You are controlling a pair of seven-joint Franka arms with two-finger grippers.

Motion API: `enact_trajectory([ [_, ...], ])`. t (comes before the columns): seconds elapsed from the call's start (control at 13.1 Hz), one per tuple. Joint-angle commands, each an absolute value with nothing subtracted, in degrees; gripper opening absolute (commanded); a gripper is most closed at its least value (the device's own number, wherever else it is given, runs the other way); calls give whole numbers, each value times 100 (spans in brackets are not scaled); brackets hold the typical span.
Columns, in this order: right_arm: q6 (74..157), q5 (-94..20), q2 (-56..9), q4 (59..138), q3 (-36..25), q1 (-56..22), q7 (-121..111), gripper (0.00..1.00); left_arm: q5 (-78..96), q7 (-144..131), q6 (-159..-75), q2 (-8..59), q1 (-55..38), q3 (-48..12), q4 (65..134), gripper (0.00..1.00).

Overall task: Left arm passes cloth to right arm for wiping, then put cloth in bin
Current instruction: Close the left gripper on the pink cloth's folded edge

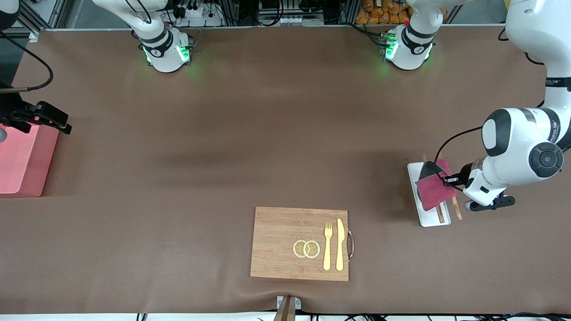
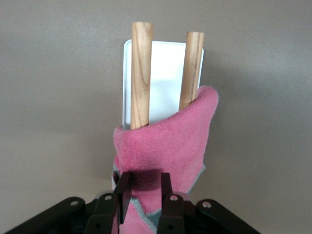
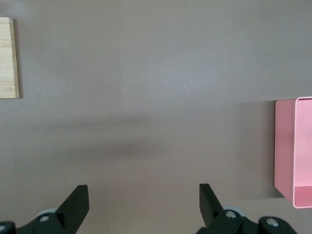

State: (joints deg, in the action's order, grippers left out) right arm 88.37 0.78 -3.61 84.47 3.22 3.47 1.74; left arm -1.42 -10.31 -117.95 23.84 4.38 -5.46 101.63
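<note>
Right gripper [image 3: 141, 204] was mostly cut off at the front view's edge, over the table's right-arm end beside the bin [image 1: 22, 160]; its jaws were spread, nothing between them. The bin's inside was hard to make out, partly hidden by the arm. Left gripper [image 2: 144, 187] was at the left-arm end, jaws part open at the cloth [image 1: 433, 189], its tips in plain view over the fabric. The cloth was draped over two wooden sticks [image 2: 141, 73] lying across the white tray [image 1: 428, 218], hiding much of it. The board [image 1: 276, 249] near the table's front edge carried a fork [image 1: 328, 245], a knife [image 1: 340, 243] and two lemon slices [image 1: 306, 248].
</note>
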Motion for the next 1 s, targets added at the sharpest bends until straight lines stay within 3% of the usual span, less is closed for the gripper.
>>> enact_trajectory([
  [0.0, 8771, -9, -387, 8376, 316, 325, 255, 100, -298, -1028, -11865, 2469, 457, -545, 10134, 32],
  [0.31, 8771, -9, -387, 8376, 316, 325, 246, 100, -299, -1028, -11874, 2479, 466, -545, 10116, 31],
  [0.69, 8771, -9, -422, 8376, 316, 351, 246, 100, -299, -1028, -11874, 2496, 457, -545, 10090, 0],
  [0.92, 8763, -9, -422, 8376, 316, 369, 246, 100, -299, -1028, -11874, 2470, 448, -545, 10090, 0],
])
